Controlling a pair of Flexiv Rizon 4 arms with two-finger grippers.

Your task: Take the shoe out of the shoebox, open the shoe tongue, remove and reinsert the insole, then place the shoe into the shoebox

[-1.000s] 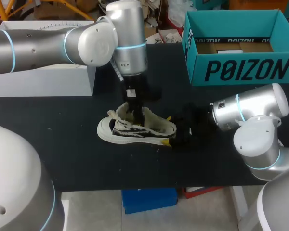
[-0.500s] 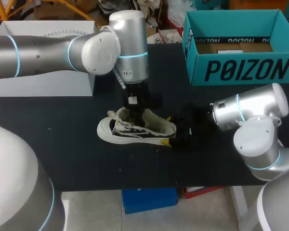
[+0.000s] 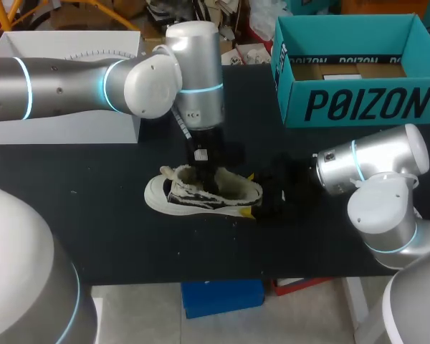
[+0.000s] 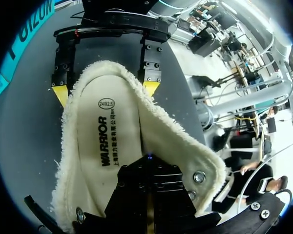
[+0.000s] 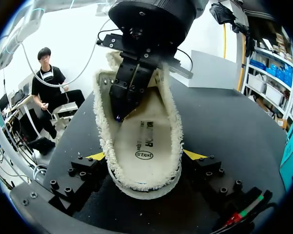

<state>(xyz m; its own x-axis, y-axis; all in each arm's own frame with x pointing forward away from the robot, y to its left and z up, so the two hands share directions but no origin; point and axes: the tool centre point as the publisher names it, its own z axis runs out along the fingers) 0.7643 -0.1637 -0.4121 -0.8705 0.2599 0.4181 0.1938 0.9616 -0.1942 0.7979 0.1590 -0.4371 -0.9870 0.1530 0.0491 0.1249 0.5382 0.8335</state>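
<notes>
Light and soft-sided, likely best held at its stiffer heel, the fleece-lined black-and-white canvas shoe (image 3: 201, 190) lies on the black table (image 3: 115, 215), heel clamped by the right gripper (image 5: 144, 156), the left gripper (image 4: 149, 190) dipped inside, its grip impossible to tell

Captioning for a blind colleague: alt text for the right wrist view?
A fleece-lined shoe sits heel-first between the right claw's yellow tips, which press its sides. The left claw is down inside it, above the insole.
</notes>
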